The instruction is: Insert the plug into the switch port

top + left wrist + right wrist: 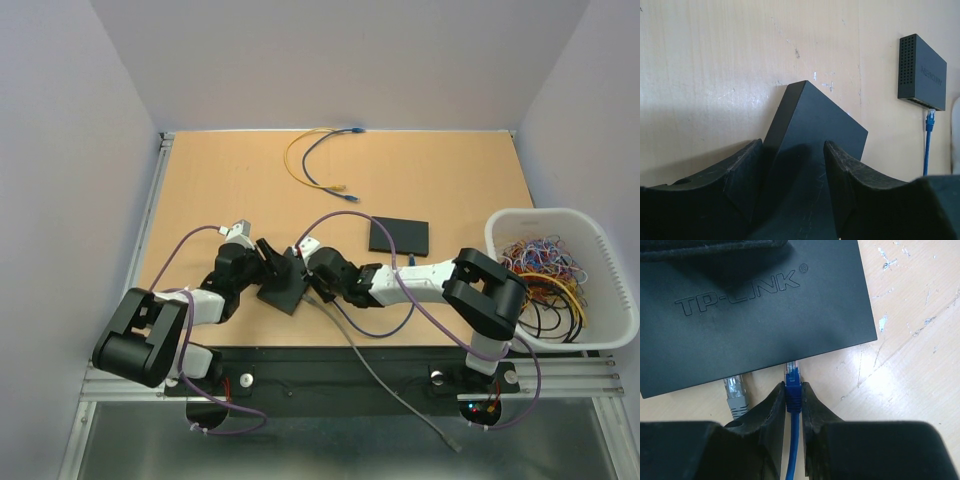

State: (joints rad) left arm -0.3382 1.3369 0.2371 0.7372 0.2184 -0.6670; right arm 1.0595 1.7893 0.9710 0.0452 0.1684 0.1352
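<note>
On scuffed pale wood (pixel 910 340), matte black switch (pixel 810 125) in closing left claw (pixel 794 150), blue plug (pixel 792 377) tight in right claw (pixel 793 389).

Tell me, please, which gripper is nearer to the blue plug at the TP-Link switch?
Right. The right gripper is shut on the blue plug at the switch edge; the left gripper is closing on its far side, clear of the plug.

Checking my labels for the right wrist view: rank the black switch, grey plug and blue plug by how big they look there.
1. The black switch, by far largest.
2. The grey plug and blue plug: too alike to rank; the right gripper hides part of the blue one.
</note>
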